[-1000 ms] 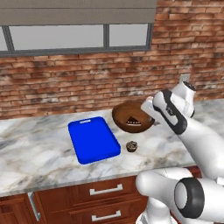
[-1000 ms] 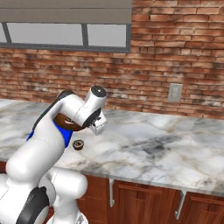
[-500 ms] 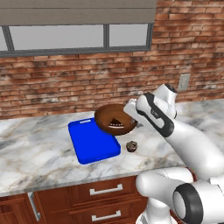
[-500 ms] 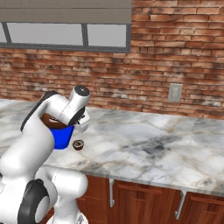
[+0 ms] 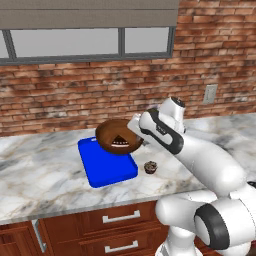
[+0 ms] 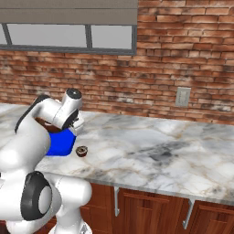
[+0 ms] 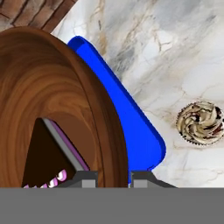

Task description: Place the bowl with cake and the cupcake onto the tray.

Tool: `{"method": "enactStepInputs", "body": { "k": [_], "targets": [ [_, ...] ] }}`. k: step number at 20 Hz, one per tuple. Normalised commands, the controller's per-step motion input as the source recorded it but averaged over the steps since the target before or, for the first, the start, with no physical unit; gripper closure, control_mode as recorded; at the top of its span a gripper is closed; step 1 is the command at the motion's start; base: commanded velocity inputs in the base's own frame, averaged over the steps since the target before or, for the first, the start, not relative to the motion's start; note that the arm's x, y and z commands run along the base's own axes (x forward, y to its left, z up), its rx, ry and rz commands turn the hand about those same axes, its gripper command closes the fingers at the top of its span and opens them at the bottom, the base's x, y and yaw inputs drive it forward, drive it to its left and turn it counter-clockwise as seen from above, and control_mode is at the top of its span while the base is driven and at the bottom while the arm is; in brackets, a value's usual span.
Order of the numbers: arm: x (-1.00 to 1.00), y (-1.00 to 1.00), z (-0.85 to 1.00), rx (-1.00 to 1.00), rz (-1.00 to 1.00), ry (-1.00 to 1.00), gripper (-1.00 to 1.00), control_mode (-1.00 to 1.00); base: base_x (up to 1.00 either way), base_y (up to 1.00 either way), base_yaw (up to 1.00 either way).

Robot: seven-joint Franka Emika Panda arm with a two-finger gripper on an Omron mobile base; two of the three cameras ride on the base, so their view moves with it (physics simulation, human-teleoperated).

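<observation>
Tool (image 7: 111, 177) clamped on rim of bowl with cake (image 5: 118, 137), held tilted above far end of tray (image 5: 107, 162). One cupcake (image 5: 150, 167) on table (image 5: 40, 175), just beside tray's right edge. One bowl, one cake wedge, one tray. Probably clear of tray surface; arm hides bowl from right.

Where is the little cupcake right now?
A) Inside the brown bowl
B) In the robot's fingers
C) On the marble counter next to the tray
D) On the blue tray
C: the cupcake sits on the marble counter just beside the blue tray, while the gripper holds the bowl with cake by its rim above the tray.
</observation>
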Motion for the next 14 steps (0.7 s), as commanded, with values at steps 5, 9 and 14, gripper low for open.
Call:
{"method": "enactStepInputs", "body": {
  "k": [5, 9, 14],
  "targets": [
    [0.27, 0.25, -0.08, -0.03, 0.0, 0.01, 1.0, -1.0, 0.0, 0.0, 0.0],
    [0.22, 0.34, -0.14, -0.05, 0.0, 0.03, 1.0, -1.0, 0.0, 0.0, 0.0],
    [0.22, 0.26, -0.15, -0.05, 0.0, 0.01, 1.0, -1.0, 0.0, 0.0, 0.0]
  ]
}}
